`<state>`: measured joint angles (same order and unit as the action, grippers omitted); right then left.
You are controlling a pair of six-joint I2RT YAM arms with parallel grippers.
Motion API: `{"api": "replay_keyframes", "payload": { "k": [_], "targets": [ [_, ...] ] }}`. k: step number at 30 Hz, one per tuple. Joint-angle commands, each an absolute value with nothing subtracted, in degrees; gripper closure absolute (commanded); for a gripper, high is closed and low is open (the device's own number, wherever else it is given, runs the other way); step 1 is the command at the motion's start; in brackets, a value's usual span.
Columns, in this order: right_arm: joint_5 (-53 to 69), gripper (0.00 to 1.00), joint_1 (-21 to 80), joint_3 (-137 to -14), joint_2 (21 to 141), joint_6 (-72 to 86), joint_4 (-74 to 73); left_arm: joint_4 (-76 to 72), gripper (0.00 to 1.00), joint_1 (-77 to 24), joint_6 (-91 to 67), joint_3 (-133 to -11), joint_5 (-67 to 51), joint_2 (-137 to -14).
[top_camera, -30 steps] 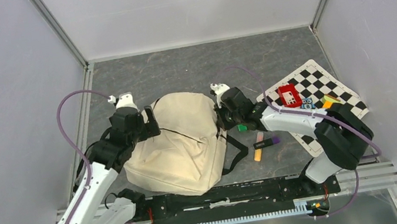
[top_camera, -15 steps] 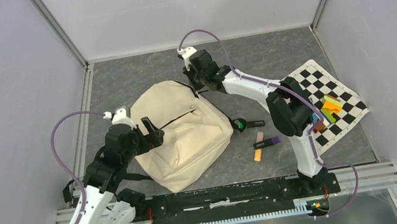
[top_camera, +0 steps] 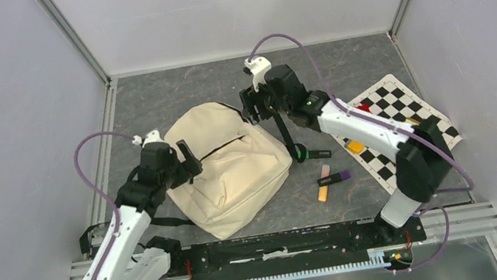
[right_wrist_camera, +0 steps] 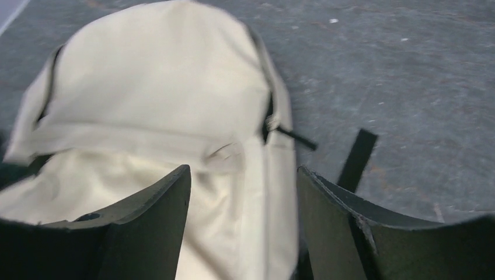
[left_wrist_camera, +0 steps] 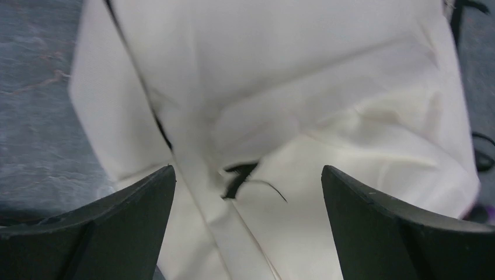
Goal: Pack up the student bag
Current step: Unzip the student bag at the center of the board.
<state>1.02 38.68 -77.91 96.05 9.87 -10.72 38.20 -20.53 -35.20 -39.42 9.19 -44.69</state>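
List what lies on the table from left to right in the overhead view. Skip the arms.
backpack → small black and green object → pair of markers → checkered mat

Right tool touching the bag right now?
Cannot tell. The right wrist view shows the right tool open with the student bag beyond its fingers, but it is blurred and shows neither contact nor gap. In the top view the tool only overlaps the bag's upper edge.
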Motion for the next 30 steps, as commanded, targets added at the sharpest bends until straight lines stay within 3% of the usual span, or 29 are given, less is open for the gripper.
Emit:
{"api": "replay_keyframes", "payload": {
  "k": [1,10,22,25,30],
  "targets": [
    [-0.33,0.29,46.67,-71.32,87.50,13.66,-6.98,32.51,0.00,-10.53,-29.48,-43.30,5.89,-51.57],
    [-12.85,0.30,65.52,-71.41,87.97,16.83,-5.64,28.03,0.00,8.74,-27.28,-42.24,-3.73,-59.02],
    [-22.60,0.30,76.78,-97.48,113.56,14.56,-19.82,25.73,0.01,13.66,-27.40,-43.14,-15.67,-69.62],
    [-26.74,0.31,76.85,-101.22,118.26,13.72,-21.97,25.60,0.09,13.62,-27.38,-42.89,-16.80,-70.13],
    [-32.27,0.33,76.82,-103.27,121.60,12.17,-22.60,25.31,0.31,13.62,-27.58,-42.68,-17.90,-70.53]
  ]
}}
